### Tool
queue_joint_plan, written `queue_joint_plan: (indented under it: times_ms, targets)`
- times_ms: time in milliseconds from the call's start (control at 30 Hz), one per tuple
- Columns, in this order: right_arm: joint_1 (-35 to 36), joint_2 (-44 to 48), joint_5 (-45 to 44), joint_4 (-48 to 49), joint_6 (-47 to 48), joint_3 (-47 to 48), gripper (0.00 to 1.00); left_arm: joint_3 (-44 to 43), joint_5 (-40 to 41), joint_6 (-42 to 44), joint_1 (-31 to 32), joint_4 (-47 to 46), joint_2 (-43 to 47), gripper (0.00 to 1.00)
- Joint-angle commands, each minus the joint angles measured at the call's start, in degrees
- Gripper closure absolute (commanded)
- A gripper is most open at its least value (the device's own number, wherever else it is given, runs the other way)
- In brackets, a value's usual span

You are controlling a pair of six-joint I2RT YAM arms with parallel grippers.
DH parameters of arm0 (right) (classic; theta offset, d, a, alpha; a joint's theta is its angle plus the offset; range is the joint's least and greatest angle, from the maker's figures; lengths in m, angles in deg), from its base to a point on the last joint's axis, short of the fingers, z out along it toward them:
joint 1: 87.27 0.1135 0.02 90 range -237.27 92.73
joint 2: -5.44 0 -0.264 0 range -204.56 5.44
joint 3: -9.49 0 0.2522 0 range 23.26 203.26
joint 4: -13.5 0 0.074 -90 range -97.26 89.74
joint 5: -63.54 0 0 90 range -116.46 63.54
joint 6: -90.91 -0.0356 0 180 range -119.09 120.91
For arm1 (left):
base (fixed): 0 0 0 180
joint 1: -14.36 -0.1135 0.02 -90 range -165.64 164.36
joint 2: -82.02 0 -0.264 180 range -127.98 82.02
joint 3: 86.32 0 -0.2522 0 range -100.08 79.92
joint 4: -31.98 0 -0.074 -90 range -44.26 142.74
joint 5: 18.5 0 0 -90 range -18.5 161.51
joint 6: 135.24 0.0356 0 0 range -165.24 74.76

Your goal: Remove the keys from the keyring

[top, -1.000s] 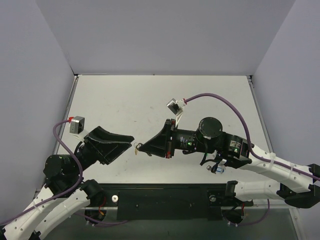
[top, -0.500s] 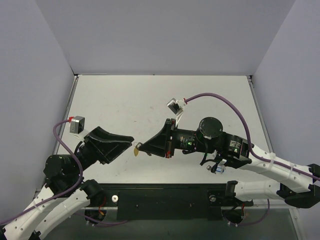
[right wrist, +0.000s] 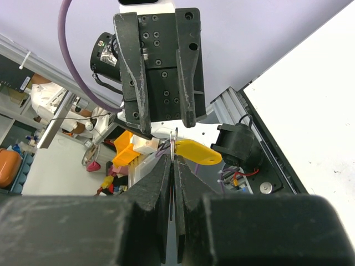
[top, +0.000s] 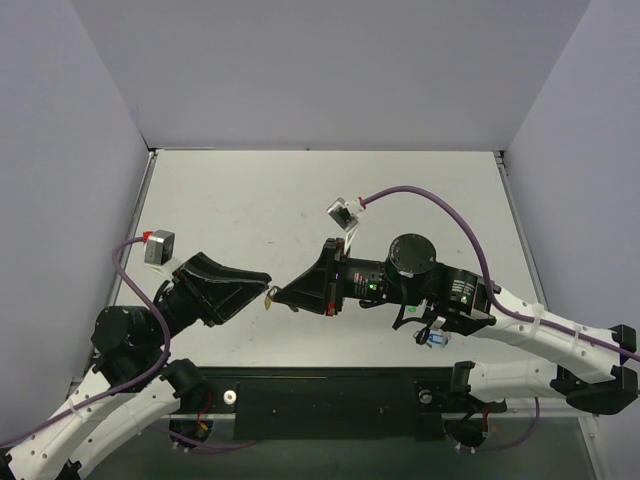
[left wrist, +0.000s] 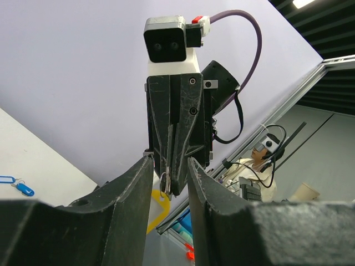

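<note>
White table (top: 250, 200) below, work done in mid-air; over the last second both arms have crept very slightly together and the gap has narrowed a little, so the left gripper (top: 262, 282) now stands with fingers spread around the tip of the right gripper (right wrist: 173, 166), which is pinched tight on what I read as the keyring (left wrist: 165, 183). Yellow-capped key (right wrist: 197, 153) dangles off that ring just beside the right tip, not yet gripped; I judge the left is lined up to take it; a blue-capped key (left wrist: 21, 188) lies on the table well apart.
</note>
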Motion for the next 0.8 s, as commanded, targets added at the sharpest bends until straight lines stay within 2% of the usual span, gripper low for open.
queue_joint_plan:
  times_ms: [0, 100, 633, 767]
  targets:
    - [0.5, -0.3, 0.3, 3.7, 0.0, 2.3, 1.00, -0.5, -0.3, 0.8, 0.1, -1.8, 0.3, 0.60]
    - [0.5, -0.5, 0.3, 3.7, 0.0, 2.3, 1.00, -0.6, -0.4, 0.8, 0.0, -1.7, 0.2, 0.64]
    - [0.5, -1.5, 0.7, 3.8, 0.2, 3.6, 1.00, -0.3, 0.0, 1.3, 0.1, -0.2, 0.7, 0.70]
    - [0.5, -1.8, 0.7, 3.8, 0.2, 3.6, 1.00, -0.6, -0.1, 1.5, 0.1, 0.1, 0.8, 0.80]
